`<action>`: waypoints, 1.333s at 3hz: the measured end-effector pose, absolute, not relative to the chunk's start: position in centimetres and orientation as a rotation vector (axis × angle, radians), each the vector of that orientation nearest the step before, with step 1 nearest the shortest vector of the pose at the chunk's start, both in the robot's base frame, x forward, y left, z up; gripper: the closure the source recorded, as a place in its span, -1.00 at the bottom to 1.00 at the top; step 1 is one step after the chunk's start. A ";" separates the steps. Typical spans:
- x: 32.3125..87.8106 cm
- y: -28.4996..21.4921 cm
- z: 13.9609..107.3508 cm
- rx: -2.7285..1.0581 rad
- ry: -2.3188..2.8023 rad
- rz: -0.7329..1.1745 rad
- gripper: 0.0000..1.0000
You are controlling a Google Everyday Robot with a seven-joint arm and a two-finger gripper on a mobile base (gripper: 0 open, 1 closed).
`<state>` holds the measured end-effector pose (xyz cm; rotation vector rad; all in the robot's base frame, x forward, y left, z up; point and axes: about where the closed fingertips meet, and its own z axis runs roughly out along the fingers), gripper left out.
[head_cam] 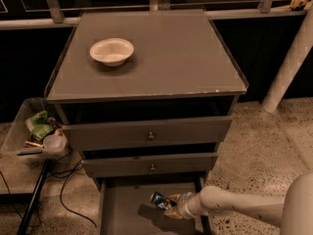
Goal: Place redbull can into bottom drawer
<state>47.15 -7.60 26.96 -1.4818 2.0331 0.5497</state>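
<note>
At the far left I saw a clear bin (14, 146) holding green wrappers and a plastic cup (54, 142). Black cables (68, 190) trailed over the floor beneath it. Next to it stood the grey cabinet (195, 58), and on the left part of its top a white bowl (111, 51) sat upright. Below the top came the top drawer (195, 130) and the middle drawer (186, 163), each with a small knob at its centre.

Under them the bottom drawer (122, 214) was pulled out toward me, its flat grey floor in plain sight. The can (157, 199) was inside that drawer's outline, right of the middle and tilted, blue and silver end pointing up and left. A dark shadow (148, 213) lay on the drawer floor just left of and below it. I could not tell whether the can touched the floor. The gripper (166, 202) was at the can's right side, clamped on it and reaching in over the drawer's right part. Its white arm (234, 208) ran out to the lower right corner. Further right lay speckled floor (274, 146), with a white post (291, 58) slanting up at the edge.
</note>
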 end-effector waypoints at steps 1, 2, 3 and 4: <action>47.5 -9.3 24.5 -1.489 2.077 0.519 1.00; 47.5 -9.3 24.5 -1.489 2.077 0.520 1.00; 47.8 -8.2 23.0 -1.517 2.075 0.528 1.00; 48.4 -7.3 20.8 -1.524 2.064 0.562 1.00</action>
